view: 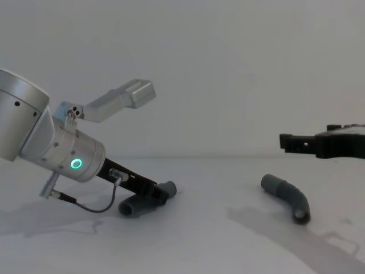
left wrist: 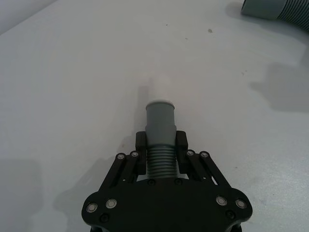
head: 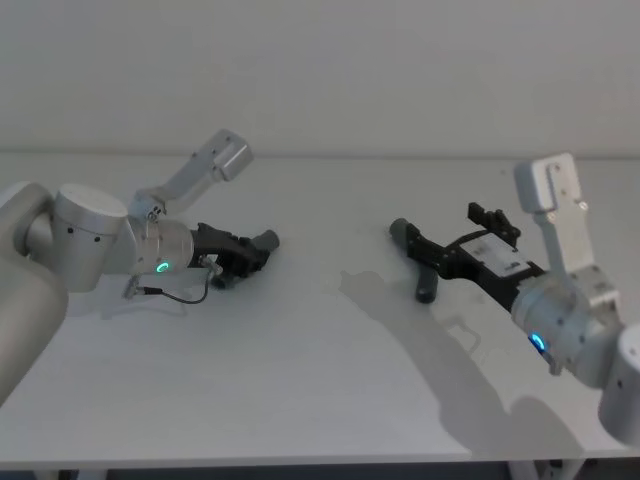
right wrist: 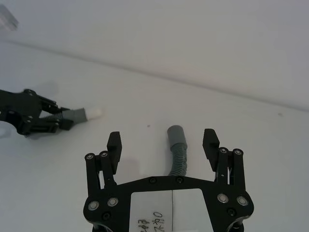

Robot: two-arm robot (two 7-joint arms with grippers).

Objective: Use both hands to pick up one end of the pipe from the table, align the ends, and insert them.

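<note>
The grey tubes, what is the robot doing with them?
The robot is getting ready to join two pipe pieces. Its left claw is shut on one grey pipe piece, low by the table. Its right claw hangs open above the other pipe piece, which lies on the table untouched. The two pieces are far apart, so nothing is joined yet.

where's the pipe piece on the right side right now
That pipe piece lies on the table, on the robot's right in the chest view, just below the open right gripper hovering over it.
</note>
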